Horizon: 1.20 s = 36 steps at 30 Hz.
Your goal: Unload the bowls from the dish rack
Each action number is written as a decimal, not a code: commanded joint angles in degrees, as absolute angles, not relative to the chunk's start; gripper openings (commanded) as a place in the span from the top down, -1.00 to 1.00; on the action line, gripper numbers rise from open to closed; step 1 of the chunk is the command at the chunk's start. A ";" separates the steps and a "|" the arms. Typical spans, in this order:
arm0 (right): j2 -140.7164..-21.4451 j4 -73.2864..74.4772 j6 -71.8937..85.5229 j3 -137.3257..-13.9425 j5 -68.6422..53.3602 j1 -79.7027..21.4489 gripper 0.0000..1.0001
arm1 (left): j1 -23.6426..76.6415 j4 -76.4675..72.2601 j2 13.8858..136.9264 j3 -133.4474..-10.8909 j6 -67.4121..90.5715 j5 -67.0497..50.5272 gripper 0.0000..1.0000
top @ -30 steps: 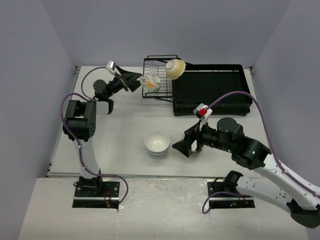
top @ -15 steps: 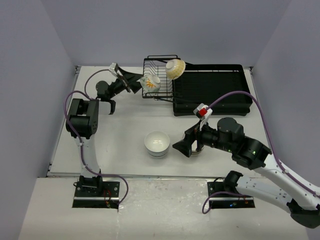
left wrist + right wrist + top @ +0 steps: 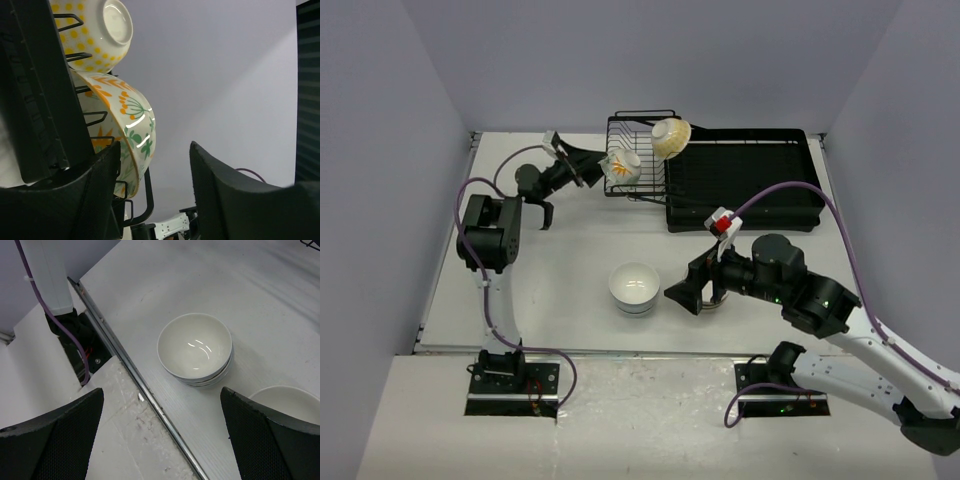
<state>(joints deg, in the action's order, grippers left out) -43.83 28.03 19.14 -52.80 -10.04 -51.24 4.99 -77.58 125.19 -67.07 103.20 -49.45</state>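
Observation:
The black wire dish rack [image 3: 638,125] stands at the back, joined to a flat black drainer tray [image 3: 745,180]. An orange-flower bowl [image 3: 622,167] stands on edge in it, and a cream-yellow dotted bowl [image 3: 670,136] leans at its right end. Both show in the left wrist view, the flower bowl [image 3: 127,125] below the dotted one [image 3: 102,25]. My left gripper [image 3: 590,165] is open, its jaws either side of the flower bowl's rim, not closed on it. White bowls [image 3: 634,287] sit stacked at the table's front. My right gripper [image 3: 682,296] is open and empty beside the stack [image 3: 196,348].
Another white bowl [image 3: 290,404] sits under my right arm, right of the stack. The table's front metal edge [image 3: 145,390] runs close below the stack. Grey walls close the left, back and right sides.
My left gripper has barely moved, still at the flower bowl at the rack's left end. The right arm and the bowls have not moved.

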 commanded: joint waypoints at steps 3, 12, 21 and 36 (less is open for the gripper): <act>-43.33 27.33 17.84 -54.58 -11.25 -50.98 -0.98 | 5.71 -88.51 127.09 -68.82 103.71 -48.96 -0.05; -42.98 26.55 17.23 -53.79 -12.92 -50.98 -0.95 | 6.06 -88.15 127.79 -69.17 103.71 -48.69 0.26; -42.80 26.28 17.23 -53.96 -14.24 -50.98 -0.94 | 6.33 -90.26 128.49 -69.61 106.08 -47.73 0.83; -42.19 26.81 16.96 -53.88 -13.10 -50.98 -0.93 | 7.56 -95.00 129.11 -71.89 109.86 -44.65 1.00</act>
<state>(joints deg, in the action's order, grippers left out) -42.94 27.83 18.00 -52.80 -12.99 -51.24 7.01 -78.04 127.72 -69.60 109.45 -47.00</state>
